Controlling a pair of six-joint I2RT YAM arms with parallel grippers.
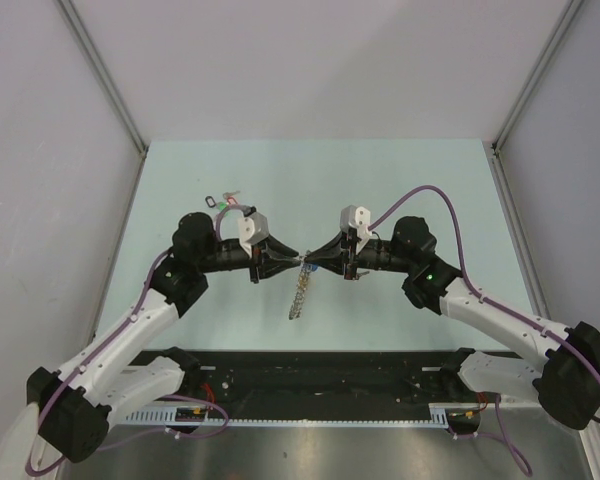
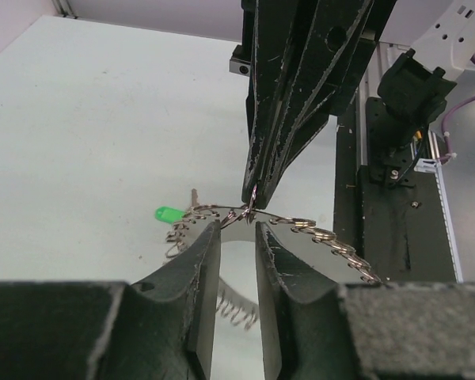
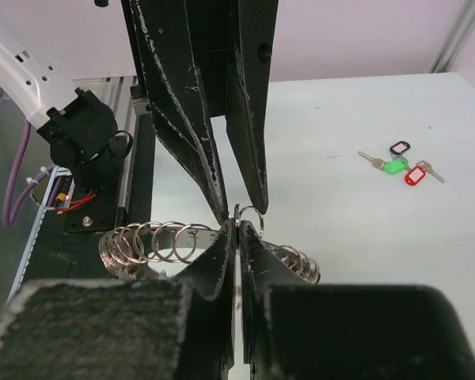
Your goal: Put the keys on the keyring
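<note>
**Covered, cropped, or too small to read**

From the left wrist, the left tool's (image 2: 236, 228) own fingers (image 2: 198, 277) cover the near arc of the keyring (image 2: 317, 232). The green-tagged key (image 2: 168, 214) shows only its tag and a stub of blade, and whether it is threaded on the coils cannot be told. The right tool (image 2: 252, 195) runs off the top edge there. From the right wrist, that tool's fingers (image 3: 214, 265) hide the middle of the coil, and the left tool is cut by the top edge. Overhead, the bunch of tagged keys (image 1: 226, 201) is too small to separate key from tag. The point where both tools meet the keyring is just as unclear, and the left arm (image 1: 130, 340) is cropped at the lower left corner.
</note>
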